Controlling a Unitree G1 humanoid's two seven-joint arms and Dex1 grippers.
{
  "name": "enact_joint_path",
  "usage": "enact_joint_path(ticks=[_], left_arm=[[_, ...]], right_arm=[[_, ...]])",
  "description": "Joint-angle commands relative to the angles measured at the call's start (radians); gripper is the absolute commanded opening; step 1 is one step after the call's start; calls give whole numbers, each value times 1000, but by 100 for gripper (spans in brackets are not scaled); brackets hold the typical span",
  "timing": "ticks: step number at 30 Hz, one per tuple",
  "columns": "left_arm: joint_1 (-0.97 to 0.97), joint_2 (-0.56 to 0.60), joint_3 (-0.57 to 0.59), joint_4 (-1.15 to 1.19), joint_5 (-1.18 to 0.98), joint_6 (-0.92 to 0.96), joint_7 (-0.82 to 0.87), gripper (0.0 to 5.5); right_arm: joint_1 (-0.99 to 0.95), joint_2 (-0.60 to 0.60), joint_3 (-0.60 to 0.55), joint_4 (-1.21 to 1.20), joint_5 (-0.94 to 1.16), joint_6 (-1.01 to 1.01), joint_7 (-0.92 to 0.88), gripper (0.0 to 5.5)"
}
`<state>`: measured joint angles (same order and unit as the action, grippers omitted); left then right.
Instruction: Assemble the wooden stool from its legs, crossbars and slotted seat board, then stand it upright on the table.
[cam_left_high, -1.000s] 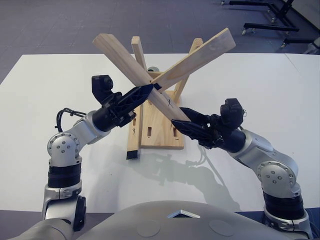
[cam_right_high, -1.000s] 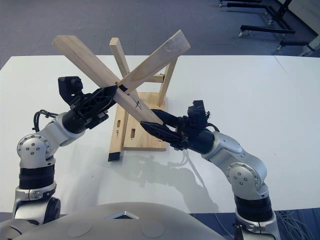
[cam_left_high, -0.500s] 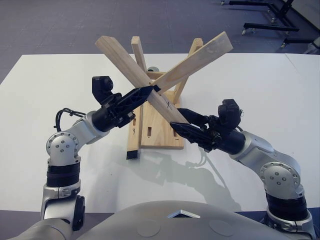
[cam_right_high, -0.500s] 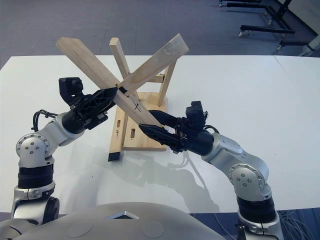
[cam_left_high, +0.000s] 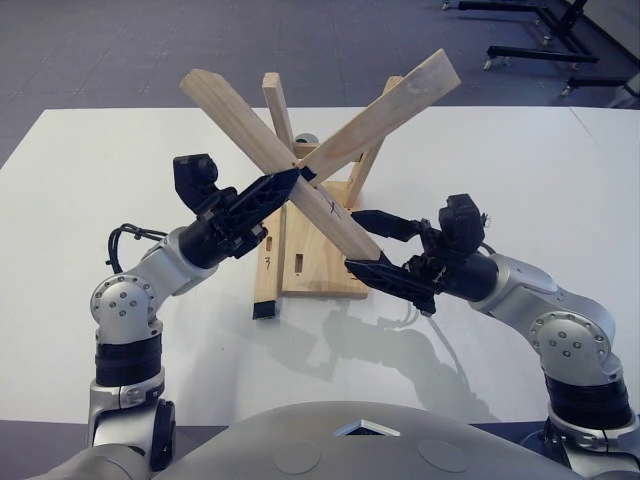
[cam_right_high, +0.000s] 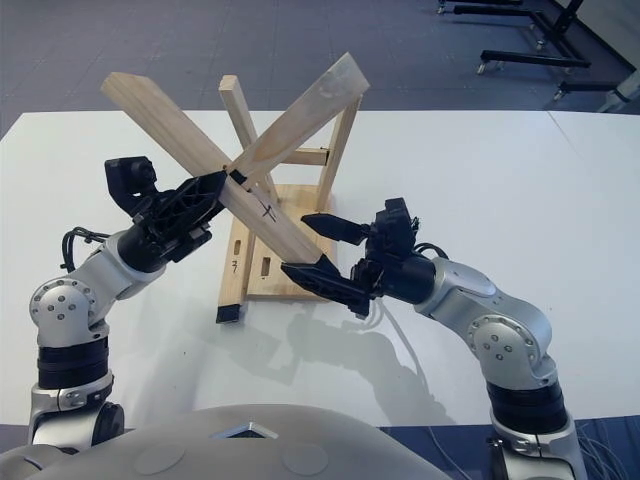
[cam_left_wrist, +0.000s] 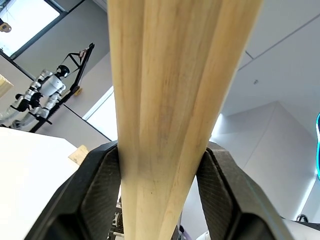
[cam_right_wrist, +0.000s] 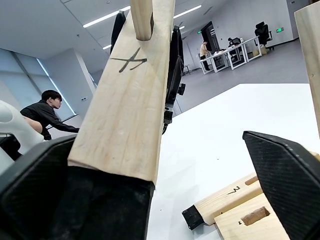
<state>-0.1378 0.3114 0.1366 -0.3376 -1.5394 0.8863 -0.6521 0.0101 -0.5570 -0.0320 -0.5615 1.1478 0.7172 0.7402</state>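
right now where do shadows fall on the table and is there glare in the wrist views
Left eye view: the raised legs throw a soft shadow on the table on the robot's side of the seat board. Right wrist view: ceiling strip lights are bright, the X-marked leg shows no glare. Left wrist view: bright window behind; the held leg evenly lit.
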Motion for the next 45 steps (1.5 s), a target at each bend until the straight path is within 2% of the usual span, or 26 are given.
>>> enact_joint_path(ticks=[1,7,11,17,24,27,31,38,45], left_arm=[[5,3,-5,-26,30,-17,5,214],[20,13,-14,-40,120,-38,-10,213],[35,55,25,-70,207,-85,-44,213],[36,106,82,-86,458,-339,-240,212],[-46,176,-27,179,843,-695,-528,212],[-83,169,-22,297,815,-733,-669,212],[-94,162,-26,370,789,-717,-761,212],[-47,120,-74,357,851,-769,-766,212],[-22,133,-120,366,925,-840,-796,212]], right_arm=[[-9,-23,-28,13,11,10,31,540],[8,-53,-83,15,92,46,59,540],[51,-100,-174,66,90,41,92,540],[118,-90,-225,206,1,10,122,540],[124,-54,-212,237,-57,-11,119,540],[118,-49,-196,232,-79,-8,117,540],[105,-50,-183,239,-105,-6,121,540],[101,-45,-187,248,-139,-13,122,540],[104,-35,-193,253,-156,-23,123,540]])
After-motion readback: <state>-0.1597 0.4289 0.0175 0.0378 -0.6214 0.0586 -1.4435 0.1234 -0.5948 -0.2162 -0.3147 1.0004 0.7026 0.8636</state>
